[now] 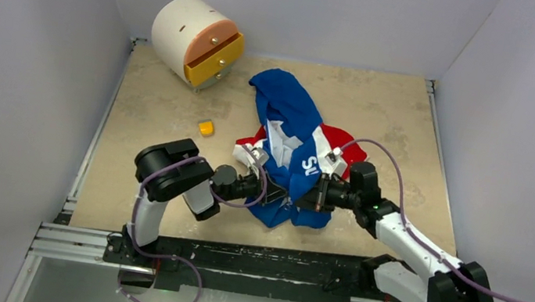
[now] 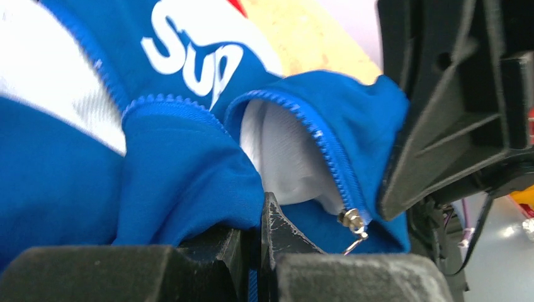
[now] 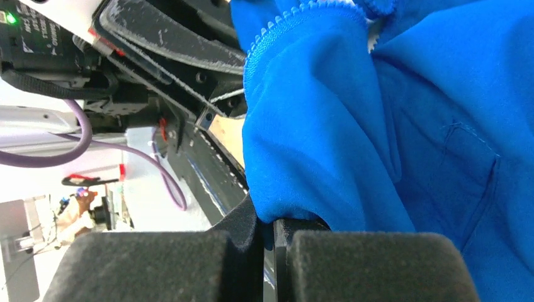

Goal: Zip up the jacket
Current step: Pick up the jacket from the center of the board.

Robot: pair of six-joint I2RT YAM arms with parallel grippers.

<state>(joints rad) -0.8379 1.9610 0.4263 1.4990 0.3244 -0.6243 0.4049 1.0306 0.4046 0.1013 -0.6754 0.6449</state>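
Observation:
The jacket (image 1: 292, 135), royal blue with white and red panels and white lettering, lies crumpled mid-table, its front open. My left gripper (image 1: 268, 191) is shut on a blue fold at the jacket's near edge; in the left wrist view its jaws pinch the jacket (image 2: 189, 176) fabric at the left gripper (image 2: 257, 220). The metal zipper slider (image 2: 352, 220) sits just right of them at the foot of the open teeth. My right gripper (image 1: 309, 196) faces it from the right, shut on the jacket (image 3: 352, 138) hem at the right gripper (image 3: 267, 225).
A white cylindrical drawer unit (image 1: 193, 38) with orange and yellow drawer fronts lies at the back left. A small yellow block (image 1: 207, 127) rests on the table left of the jacket. White walls close in both sides and the back.

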